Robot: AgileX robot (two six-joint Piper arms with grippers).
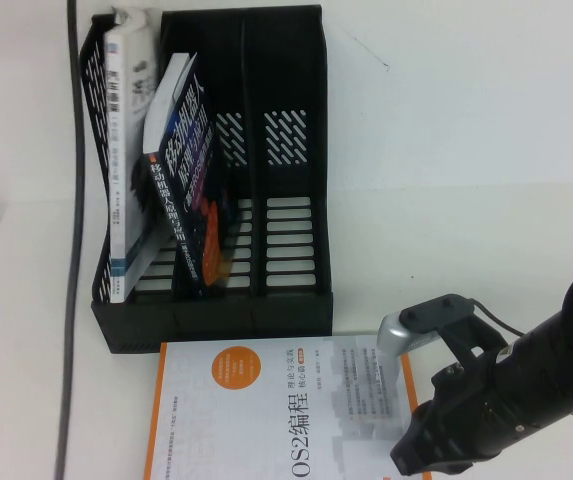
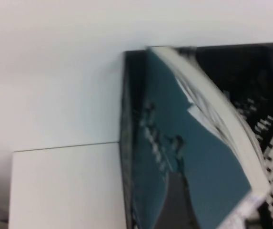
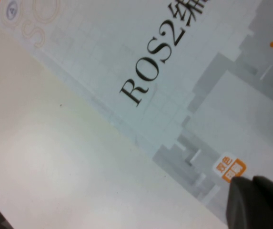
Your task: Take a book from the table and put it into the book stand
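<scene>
Upper left, book stand point(image 1: 291, 200): black, three compartments, on the white table point(image 1: 466, 150).
Book point(image 1: 126, 150): white paperback, upright in the stand's leftmost compartment.
Dark blue book point(image 1: 181, 180): middle compartment, tilted towards the white one.
Orange-bordered book point(image 1: 266, 410): flat at lower centre, just before the stand.
Right gripper point(image 1: 421, 450): lower right, over that book; jaws shut, empty.
Left gripper: out of sight; jaws unseen.
</scene>
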